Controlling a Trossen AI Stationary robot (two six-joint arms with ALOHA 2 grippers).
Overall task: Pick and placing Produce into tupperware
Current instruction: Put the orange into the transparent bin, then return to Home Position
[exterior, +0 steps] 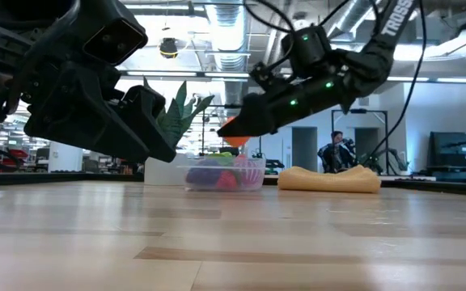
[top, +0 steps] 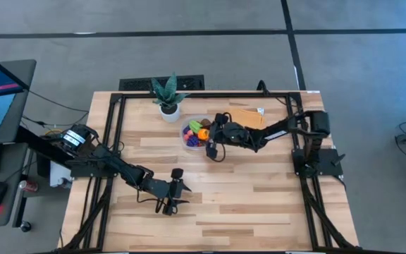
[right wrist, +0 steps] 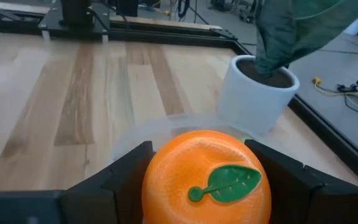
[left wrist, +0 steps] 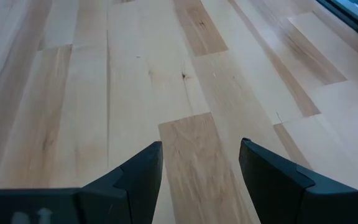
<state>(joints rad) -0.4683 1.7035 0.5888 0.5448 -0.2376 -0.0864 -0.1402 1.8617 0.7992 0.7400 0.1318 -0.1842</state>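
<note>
Right claw (right wrist: 207,180): closed on one orange toy fruit (right wrist: 207,177), a green leaf on its face, hanging just above the tub's near rim.
Tub (top: 193,134): one clear round tub, at the surface's 12 o'clock; it lies directly under the fruit, so the drop looks nearly straight down.
Fruit in tub (exterior: 225,172): several small pieces, purple, green, red; exact count unclear.
Left claw (left wrist: 201,180): open, empty, over bare surface (left wrist: 135,81) toward 6 o'clock, well apart from the tub.
Other items: one potted plant (top: 168,95) beside the tub at its 10 o'clock; one orange cloth (top: 245,116) at its 3 o'clock.
</note>
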